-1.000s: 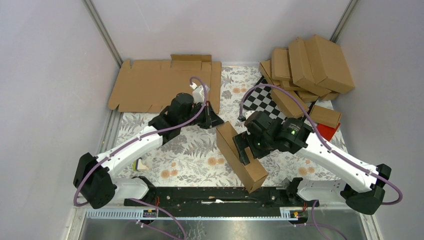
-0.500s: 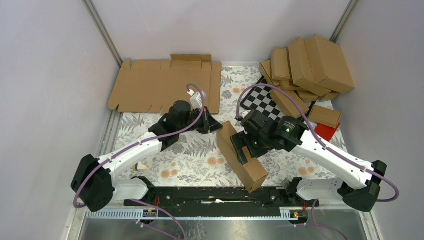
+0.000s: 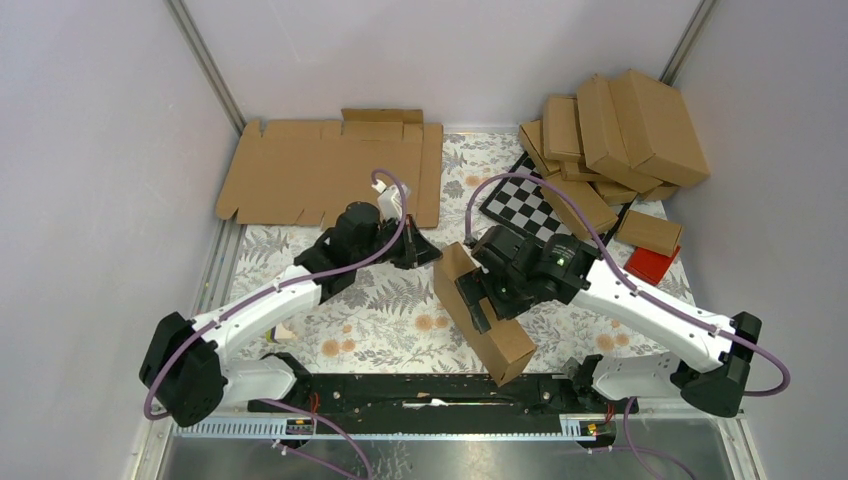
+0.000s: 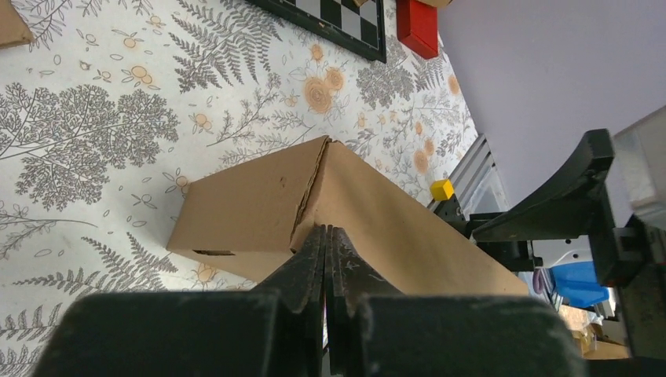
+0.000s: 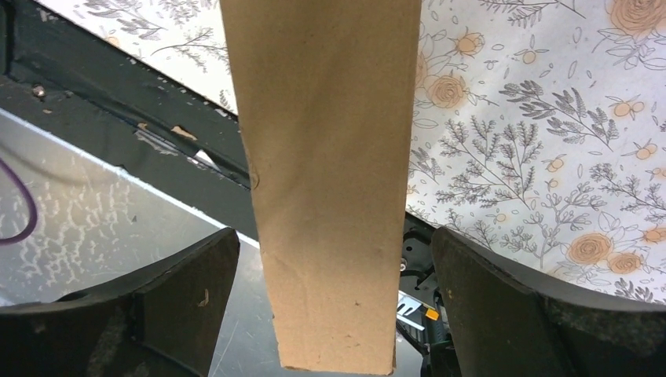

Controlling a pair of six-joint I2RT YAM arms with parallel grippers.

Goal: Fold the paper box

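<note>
The paper box [image 3: 482,318] is a folded long brown carton resting on the floral mat, running from centre toward the near edge. My left gripper [image 3: 433,252] is shut and empty, its tip touching the box's far top corner; in the left wrist view the closed fingertips [image 4: 326,230] meet the box [image 4: 251,208] at its ridge. My right gripper [image 3: 483,298] is open and straddles the box's middle. In the right wrist view the box [image 5: 322,118] runs between the two spread fingers [image 5: 188,275] without touching either.
A flat die-cut cardboard sheet [image 3: 320,170] lies at the back left. A pile of folded cartons [image 3: 620,130] sits at the back right, by a checkered board [image 3: 528,205] and a red block [image 3: 650,264]. The black base rail [image 3: 420,390] runs along the near edge.
My right gripper has barely moved along the box, still open around it. My left gripper moved slightly down at the box's far corner. The box has barely moved.
</note>
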